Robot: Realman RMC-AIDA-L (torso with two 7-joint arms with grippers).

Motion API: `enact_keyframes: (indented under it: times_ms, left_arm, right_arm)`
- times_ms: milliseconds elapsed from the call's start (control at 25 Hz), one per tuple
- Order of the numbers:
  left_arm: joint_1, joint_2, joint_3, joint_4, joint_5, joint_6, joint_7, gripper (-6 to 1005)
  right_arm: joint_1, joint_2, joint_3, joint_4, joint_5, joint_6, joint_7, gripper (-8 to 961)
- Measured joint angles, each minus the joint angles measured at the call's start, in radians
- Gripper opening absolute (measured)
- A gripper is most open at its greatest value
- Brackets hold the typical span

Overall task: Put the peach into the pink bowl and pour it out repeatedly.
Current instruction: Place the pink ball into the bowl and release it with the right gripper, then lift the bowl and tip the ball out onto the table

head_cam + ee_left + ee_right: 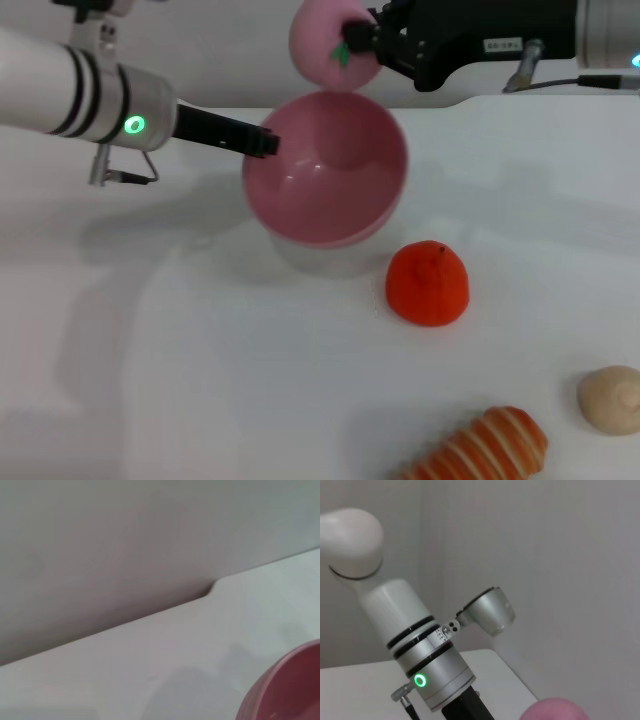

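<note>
Striped bread (pixel 480 447) (foreground), peach (pixel 328 45) in right fingers (pixel 352 42) above pink bowl (pixel 325 170)

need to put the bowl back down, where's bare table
Bare table lies near-left, below the left gripper holding the bowl, left of the orange fruit. Crowded near-right: striped bread, beige lump. The right gripper holds the peach above the bowl.

Straight below the right gripper (pixel 352 50) fingers and their peach (pixel 325 45), the pink bowl (pixel 330 175) gaped unblocked, its rim pinched by the left gripper (pixel 268 143). Bare table (pixel 180 380) spread beyond; an orange fruit (pixel 428 284), striped bread (pixel 485 450) and beige lump (pixel 610 399) crowded the near right
</note>
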Motion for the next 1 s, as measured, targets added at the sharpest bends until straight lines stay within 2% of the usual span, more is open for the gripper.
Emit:
enact_keyframes:
  times_ms: [240,440,640,760,880,920,960,1000]
  left_arm:
    - [-0.026,0.0,0.006,-0.006,-0.004,0.011,-0.006,47]
    - [-0.028,0.006,0.001,-0.006,0.002,0.005,-0.016,47]
    - [-0.027,0.007,-0.004,-0.006,0.004,0.001,-0.017,47]
    - [-0.022,0.007,-0.005,-0.006,0.004,-0.018,-0.015,47]
    - [-0.006,0.003,0.004,0.002,-0.002,-0.088,-0.005,46]
    - [0.006,0.0,0.024,0.004,-0.007,-0.147,0.003,46]
    - [0.006,0.0,0.024,0.004,-0.007,-0.147,0.003,46]
    - [0.012,-0.001,0.041,0.004,-0.011,-0.181,0.006,46]
  right_arm:
    - [0.063,-0.002,-0.001,0.149,-0.004,0.006,-0.046,101]
    - [0.057,-0.002,0.0,0.158,-0.003,0.009,-0.057,112]
    - [0.057,-0.003,0.012,0.158,-0.001,0.015,-0.063,328]
    - [0.044,-0.001,0.027,0.156,0.012,0.045,-0.08,338]
    - [0.007,0.0,0.067,0.17,0.118,0.096,-0.146,349]
    - [-0.025,-0.001,0.11,0.21,0.261,0.11,-0.226,349]
    - [-0.025,-0.001,0.11,0.21,0.261,0.11,-0.226,349]
    - [-0.045,-0.001,0.132,0.239,0.351,0.107,-0.286,349]
